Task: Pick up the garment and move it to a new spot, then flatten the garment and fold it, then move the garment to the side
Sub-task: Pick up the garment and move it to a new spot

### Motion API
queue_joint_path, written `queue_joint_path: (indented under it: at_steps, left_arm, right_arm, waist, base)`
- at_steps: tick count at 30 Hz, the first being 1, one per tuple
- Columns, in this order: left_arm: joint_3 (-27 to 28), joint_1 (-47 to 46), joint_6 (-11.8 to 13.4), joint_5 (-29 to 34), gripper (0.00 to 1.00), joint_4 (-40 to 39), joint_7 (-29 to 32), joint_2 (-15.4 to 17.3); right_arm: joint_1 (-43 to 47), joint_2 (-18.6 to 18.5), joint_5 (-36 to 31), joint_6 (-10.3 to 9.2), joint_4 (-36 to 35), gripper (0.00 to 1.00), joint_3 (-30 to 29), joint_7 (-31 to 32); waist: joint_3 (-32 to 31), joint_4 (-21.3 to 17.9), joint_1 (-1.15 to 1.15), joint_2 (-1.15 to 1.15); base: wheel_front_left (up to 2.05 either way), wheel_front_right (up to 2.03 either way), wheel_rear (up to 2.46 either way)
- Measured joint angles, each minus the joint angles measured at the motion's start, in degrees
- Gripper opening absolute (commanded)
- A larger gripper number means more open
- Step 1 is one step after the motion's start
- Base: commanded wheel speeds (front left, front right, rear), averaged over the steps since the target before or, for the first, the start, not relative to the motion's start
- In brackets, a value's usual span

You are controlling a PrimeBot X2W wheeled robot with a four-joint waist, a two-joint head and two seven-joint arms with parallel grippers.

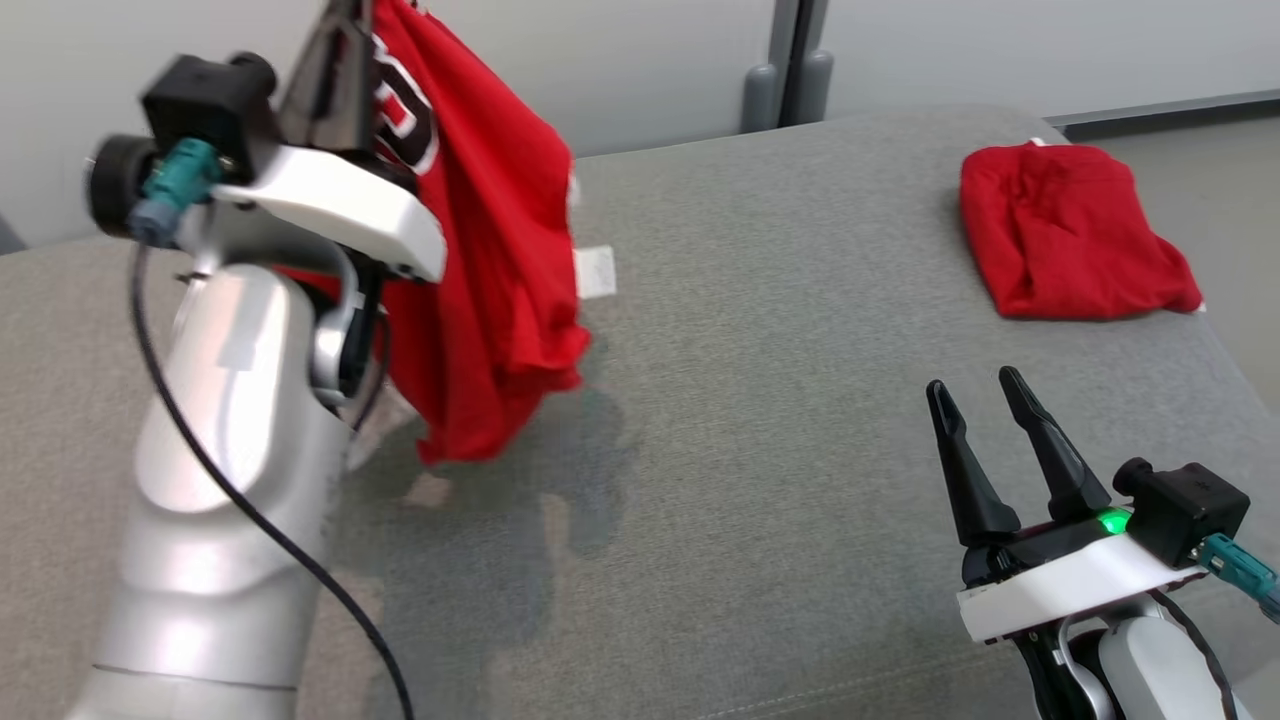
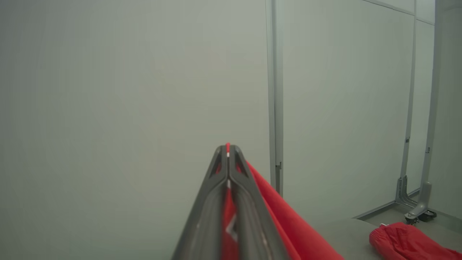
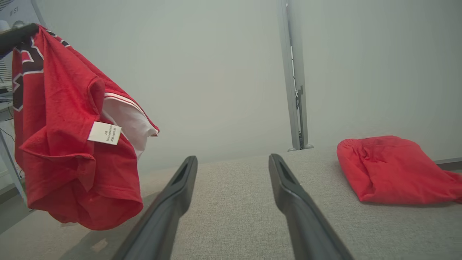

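The left claw (image 2: 228,151) clamps a thin pinch of the garment (image 1: 490,270) hanging at ten o'clock; it could slip and land bunched. The right claw (image 1: 972,385), at four o'clock, stands apart and empty.

The left arm (image 1: 230,480) stands raised, the left gripper (image 2: 228,148) pointing up, fingers pinched tight on the garment (image 1: 490,260). The right gripper (image 1: 972,385) sits low, fingers spread apart, empty.
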Motion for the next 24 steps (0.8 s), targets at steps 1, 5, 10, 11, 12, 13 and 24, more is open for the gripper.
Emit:
queue_joint_path:
  at_steps: [1, 5, 10, 11, 12, 13, 24]
  left_arm:
    - [-0.5, 0.4, 0.0, -0.2, 0.00, 0.1, 0.3, -0.5]
    - [-3.2, 2.5, 0.0, -1.1, 0.00, 1.5, 0.8, -2.4]
    - [-8.5, 6.2, 0.0, -2.2, 0.00, 6.2, 0.6, -3.5]
    - [-10.7, 7.5, 0.0, -3.8, 0.00, 8.5, 0.6, -3.6]
    - [-12.1, 8.0, 0.0, -5.2, 0.00, 9.4, 0.6, -3.6]
    - [-13.7, 8.4, 0.2, -6.5, 0.00, 10.3, 0.3, -3.6]
    - [-25.4, 9.0, 3.9, -18.5, 1.00, 14.8, -4.3, -3.4]
  right_arm:
    - [0.0, 0.0, 0.0, 0.00, 0.0, 1.00, 0.0, 0.0]
    - [0.1, 0.0, 0.0, 0.00, 0.0, 1.00, 0.2, 0.0]
    - [0.6, 0.0, 0.0, 0.00, 0.3, 1.00, 0.2, 0.0]
    - [0.6, 0.0, 0.0, 0.00, 0.2, 1.00, 0.4, 0.0]
    - [0.6, 0.0, 0.0, 0.00, 0.2, 1.00, 0.5, 0.0]
    - [0.6, 0.0, 0.1, 0.00, 0.2, 1.00, 0.7, 0.0]
    - [0.0, 0.2, 0.7, 0.00, 1.3, 1.00, 2.2, 0.0]
  waist:
    - [-0.1, -0.5, 0.00, 0.00]
    - [0.0, -2.1, 0.00, 0.00]
    - [0.7, -3.1, 0.00, 0.00]
    - [1.2, -3.2, 0.00, 0.00]
    - [1.5, -3.3, 0.00, 0.00]
    - [1.8, -3.4, 0.00, 0.00]
    - [3.5, -2.8, 0.00, 0.00]
  base:
    - [0.00, 0.00, 0.00]
    - [0.00, 0.00, 0.00]
    - [0.00, 0.00, 0.00]
    - [0.00, 0.00, 0.00]
    - [0.00, 0.00, 0.00]
    - [0.00, 0.00, 0.00]
    - [0.00, 0.00, 0.00]
